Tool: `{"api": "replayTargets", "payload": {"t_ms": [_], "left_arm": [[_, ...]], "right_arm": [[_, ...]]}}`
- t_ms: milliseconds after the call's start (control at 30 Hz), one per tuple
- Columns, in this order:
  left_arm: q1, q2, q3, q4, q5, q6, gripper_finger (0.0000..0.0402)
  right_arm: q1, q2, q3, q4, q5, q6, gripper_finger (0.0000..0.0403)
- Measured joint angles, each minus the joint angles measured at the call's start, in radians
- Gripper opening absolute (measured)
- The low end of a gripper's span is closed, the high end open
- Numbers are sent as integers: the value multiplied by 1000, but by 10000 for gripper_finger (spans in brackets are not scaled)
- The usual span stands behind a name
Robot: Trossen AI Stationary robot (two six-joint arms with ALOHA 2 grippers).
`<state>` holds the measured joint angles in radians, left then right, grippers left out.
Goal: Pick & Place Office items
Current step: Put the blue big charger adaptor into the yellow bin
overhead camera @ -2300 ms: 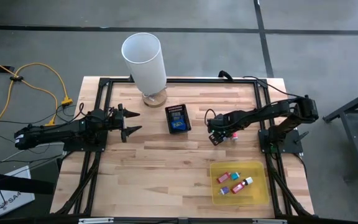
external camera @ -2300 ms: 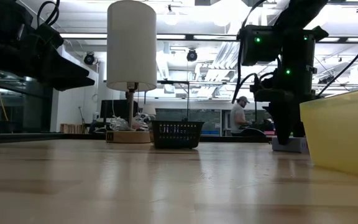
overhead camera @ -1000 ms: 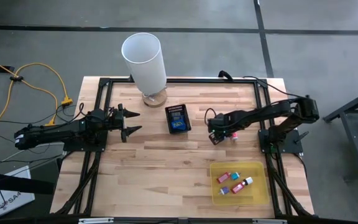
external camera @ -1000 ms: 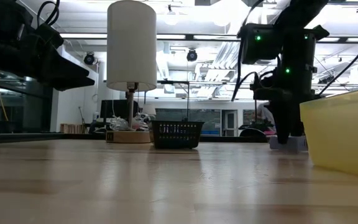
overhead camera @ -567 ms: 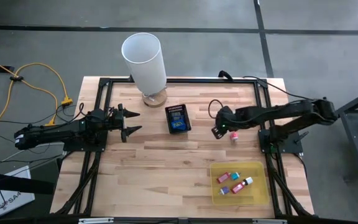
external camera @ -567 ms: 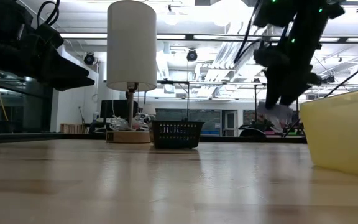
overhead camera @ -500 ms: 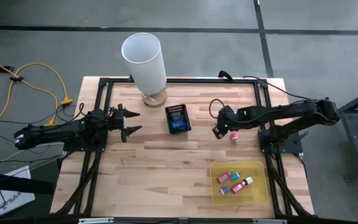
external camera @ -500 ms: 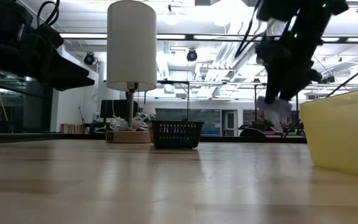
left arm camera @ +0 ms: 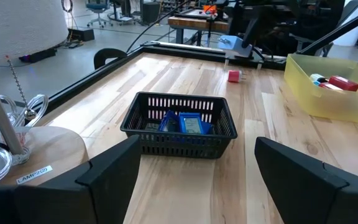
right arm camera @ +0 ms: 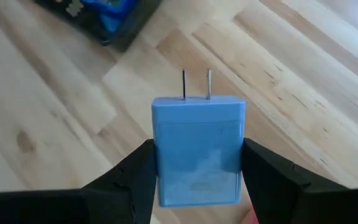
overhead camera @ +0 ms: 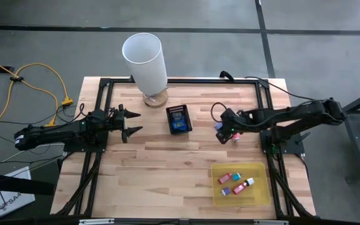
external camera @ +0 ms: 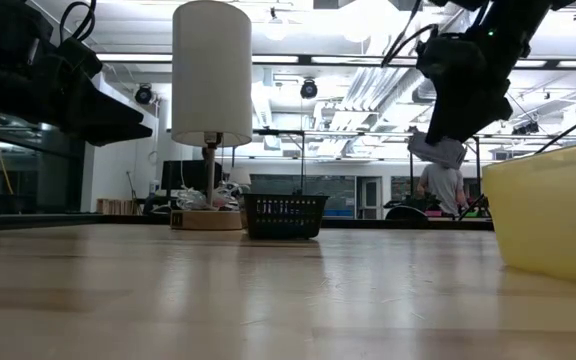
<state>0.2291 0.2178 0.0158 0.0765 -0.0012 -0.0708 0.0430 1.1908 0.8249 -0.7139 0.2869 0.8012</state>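
Observation:
My right gripper point(overhead camera: 222, 132) hangs over the table's right middle, shut on a pale blue plug block point(right arm camera: 197, 124) with two metal prongs point(right arm camera: 196, 84). In the low view the block point(external camera: 438, 150) is well above the wood. A small red piece point(overhead camera: 235, 137) lies on the table just right of this gripper. Several small red, blue and white pieces lie in the yellow tray point(overhead camera: 260, 195). Blue pieces sit in the black mesh basket point(overhead camera: 179, 119). My left gripper point(overhead camera: 130, 124) waits open above the table's left side, facing the basket point(left arm camera: 180, 124). My right gripper pinches the pale blue plug block by its two opposite side faces point(right arm camera: 160, 155), one finger point(right arm camera: 129, 180) on each side. The prongs stick out past the fingertips. The fingers slant down from the table's right side. The block is lifted clear of the table.
A white lamp point(overhead camera: 144, 59) stands on a round wooden base at the far edge, left of the basket. A black frame point(overhead camera: 99, 94) runs around the tabletop. Bare wood lies between the basket and the tray. A person point(external camera: 446, 185) stands in the room beyond.
My right gripper, which stood down at the table a second ago, has risen and shifted a little toward the right edge, tipping its fingers. The pale blue block has come up with it and is now lifted clear. The red piece has stayed on the wood.

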Motion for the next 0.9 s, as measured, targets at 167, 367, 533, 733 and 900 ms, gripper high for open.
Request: {"api": "replayTargets", "payload": {"t_ms": [167, 367, 533, 733, 900], "left_arm": [[0, 0, 0, 0, 0, 0, 308], [0, 0, 0, 0, 0, 0, 308], [0, 0, 0, 0, 0, 0, 308], [0, 0, 0, 0, 0, 0, 308], [0, 0, 0, 0, 0, 0, 308]], "right_arm": [[46, 0, 0, 29, -14, -49, 189], [120, 0, 0, 58, -34, -76, 188], [212, 0, 0, 57, -35, -99, 188], [339, 0, 0, 63, -58, -95, 188], [452, 0, 0, 76, -74, -92, 188]]}}
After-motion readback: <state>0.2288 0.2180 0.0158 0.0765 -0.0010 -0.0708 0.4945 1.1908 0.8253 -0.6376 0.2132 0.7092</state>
